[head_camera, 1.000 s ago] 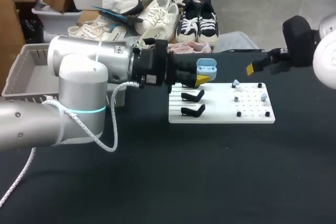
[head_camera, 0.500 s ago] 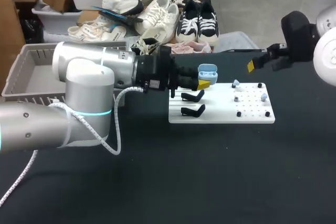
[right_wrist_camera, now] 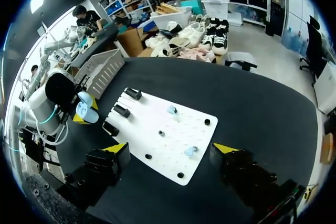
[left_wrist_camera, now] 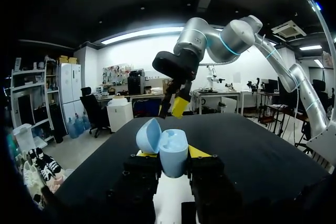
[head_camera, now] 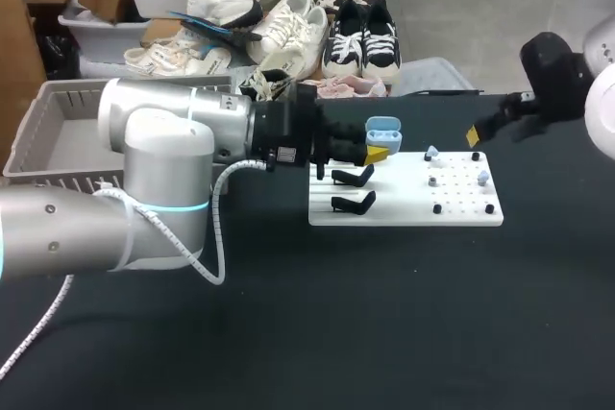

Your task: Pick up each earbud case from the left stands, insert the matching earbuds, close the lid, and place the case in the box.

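The left gripper (left_wrist_camera: 171, 157) clamps the pale blue earbud case (left_wrist_camera: 172, 149), lid open, over the white board's (head_camera: 404, 210) far left corner. The right gripper (right_wrist_camera: 170, 149) hangs with fingers spread above the board's right side. The board lies on a black table (head_camera: 384, 324). Three black stands (head_camera: 354, 177) sit beside the case, blue earbuds (head_camera: 482, 178) rest on pegs, and the grey box (head_camera: 48, 146) is well apart at the left.

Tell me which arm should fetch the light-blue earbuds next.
Right. The left gripper is shut on the open blue earbud case, so it is busy. The right gripper is open and empty, near the light-blue earbuds on the white board, so it likely has the easier reach.
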